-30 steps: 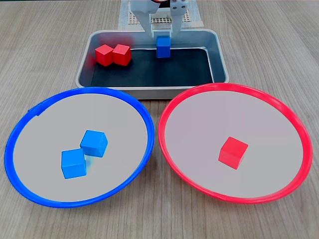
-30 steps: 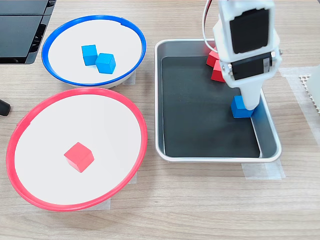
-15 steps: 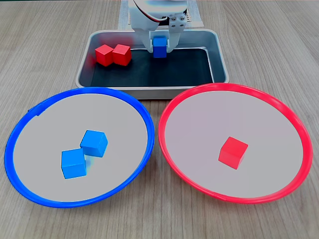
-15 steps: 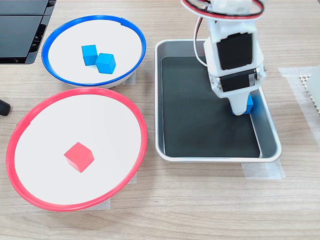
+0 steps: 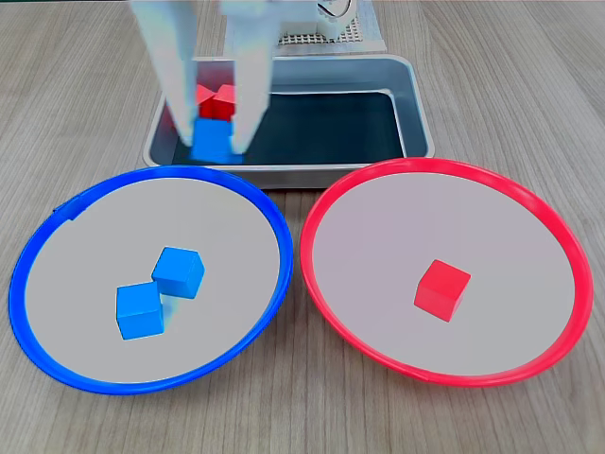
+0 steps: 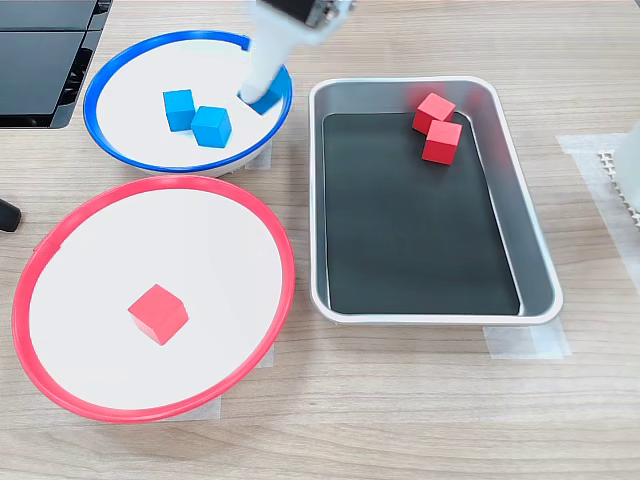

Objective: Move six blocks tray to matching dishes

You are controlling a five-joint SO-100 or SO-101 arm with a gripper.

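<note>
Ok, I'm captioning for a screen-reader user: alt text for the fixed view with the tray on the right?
A gripper holds a blue block at the blue-rimmed dish, which already holds two blue blocks. One red block lies in the red-rimmed dish; two red blocks lie in the metal tray.

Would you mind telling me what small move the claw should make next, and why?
Probably move a little further in over the dish: the claw holds a blue block at the edge of the blue-rimmed dish, where two blue blocks already lie.
</note>
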